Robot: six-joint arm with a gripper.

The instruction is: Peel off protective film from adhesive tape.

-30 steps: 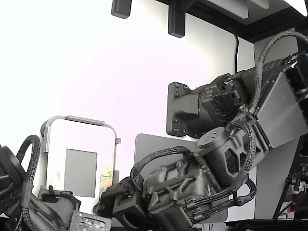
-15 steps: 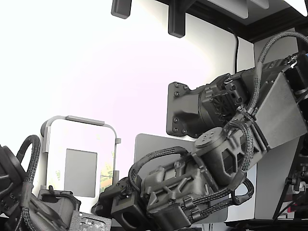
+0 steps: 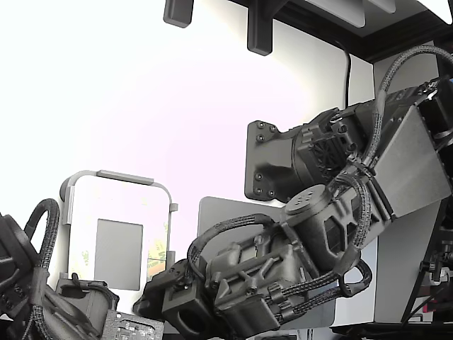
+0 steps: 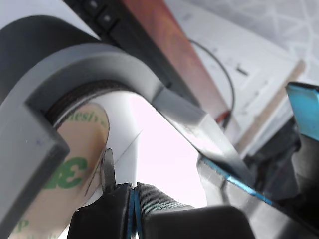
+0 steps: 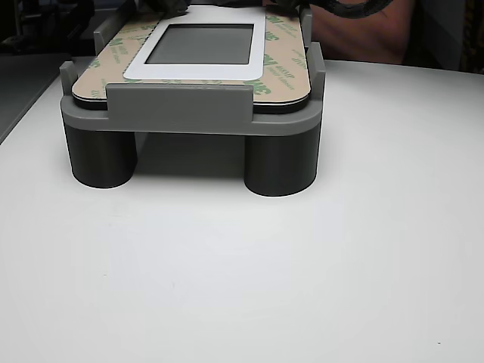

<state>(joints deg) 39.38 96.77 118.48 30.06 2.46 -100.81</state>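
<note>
The film (image 5: 283,72), pale yellow with green 3M print, lies flat around the white plate (image 5: 198,69) on the grey jig (image 5: 181,121), which stands on the white worktop (image 5: 242,280). In the wrist view the pincer (image 4: 110,174) sits at a rounded corner of the jig, its thin tip touching the film's (image 4: 65,169) edge; whether its jaws are spread or pressed together cannot be told.

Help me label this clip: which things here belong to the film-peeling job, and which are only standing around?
Part of the job:
protective film with green 3M print
gripper at the film's edge
grey fixture holding the part

Just there:
grey rectangular patch
white table
cable
</note>
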